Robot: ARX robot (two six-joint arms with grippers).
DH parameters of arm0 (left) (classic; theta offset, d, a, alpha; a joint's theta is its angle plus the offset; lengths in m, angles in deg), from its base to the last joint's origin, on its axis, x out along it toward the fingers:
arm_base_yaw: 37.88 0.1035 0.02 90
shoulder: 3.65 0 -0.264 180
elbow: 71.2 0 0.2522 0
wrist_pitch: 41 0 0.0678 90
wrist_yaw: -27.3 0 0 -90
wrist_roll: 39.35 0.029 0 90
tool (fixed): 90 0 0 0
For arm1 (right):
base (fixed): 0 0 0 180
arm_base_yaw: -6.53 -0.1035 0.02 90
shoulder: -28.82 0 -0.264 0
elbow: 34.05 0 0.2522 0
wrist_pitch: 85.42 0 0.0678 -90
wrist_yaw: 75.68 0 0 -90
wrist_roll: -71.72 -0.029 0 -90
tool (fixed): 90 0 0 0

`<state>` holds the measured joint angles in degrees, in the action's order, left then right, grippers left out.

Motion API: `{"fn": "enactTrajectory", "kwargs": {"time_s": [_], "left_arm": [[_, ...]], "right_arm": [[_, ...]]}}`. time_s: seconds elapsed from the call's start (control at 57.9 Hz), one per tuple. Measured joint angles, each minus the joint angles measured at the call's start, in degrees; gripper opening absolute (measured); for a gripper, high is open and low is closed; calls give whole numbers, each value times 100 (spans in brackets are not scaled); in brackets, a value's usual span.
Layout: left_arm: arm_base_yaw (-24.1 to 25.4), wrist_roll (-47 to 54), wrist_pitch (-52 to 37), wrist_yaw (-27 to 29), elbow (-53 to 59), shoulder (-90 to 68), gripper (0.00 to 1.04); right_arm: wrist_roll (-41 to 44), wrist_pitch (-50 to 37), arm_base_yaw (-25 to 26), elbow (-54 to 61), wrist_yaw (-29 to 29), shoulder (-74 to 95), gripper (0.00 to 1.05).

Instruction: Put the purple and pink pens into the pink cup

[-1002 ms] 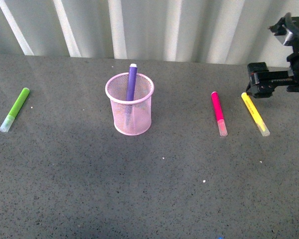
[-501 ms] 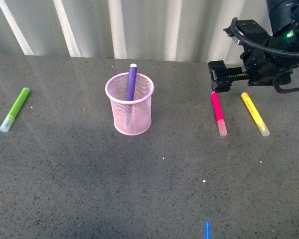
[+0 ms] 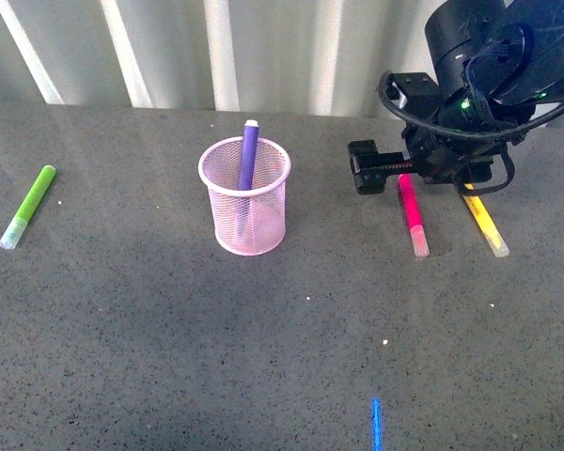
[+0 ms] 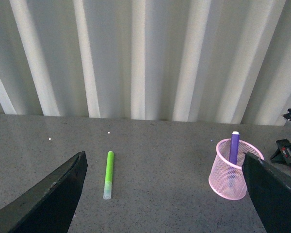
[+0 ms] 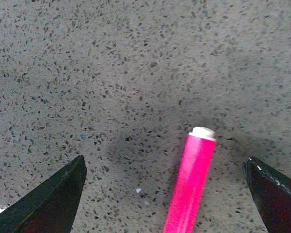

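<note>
One purple pen [image 3: 248, 155] sat in one pink cup [image 3: 263, 225], center frame. One pink pen [image 3: 411, 209], yellow pen [image 3: 484, 221], green pen [image 3: 30, 203] lay flat. Right end effector [image 5: 165, 164], left end effector [image 4: 163, 156] both apart.

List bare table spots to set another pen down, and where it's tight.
Free: the whole near strip of table in front of everything; the stretch between green marker and cup; the narrower gap between cup and pink pen. Tight: pink pen and yellow marker lie close together, with the right gripper open astride the pink pen's far end.
</note>
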<state>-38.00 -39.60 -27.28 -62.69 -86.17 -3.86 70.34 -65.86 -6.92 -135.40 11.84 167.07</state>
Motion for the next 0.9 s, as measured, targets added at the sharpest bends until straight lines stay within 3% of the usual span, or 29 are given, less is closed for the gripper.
{"fn": "enactTrajectory", "kwargs": {"time_s": [0.829, 0.898], "left_arm": [[0, -2, 0, 2, 0, 0, 98], [0, 0, 0, 0, 0, 0, 98]], "right_arm": [[-415, 17, 7, -313, 343, 328, 98], [-514, 22, -11, -313, 396, 332, 85]]}}
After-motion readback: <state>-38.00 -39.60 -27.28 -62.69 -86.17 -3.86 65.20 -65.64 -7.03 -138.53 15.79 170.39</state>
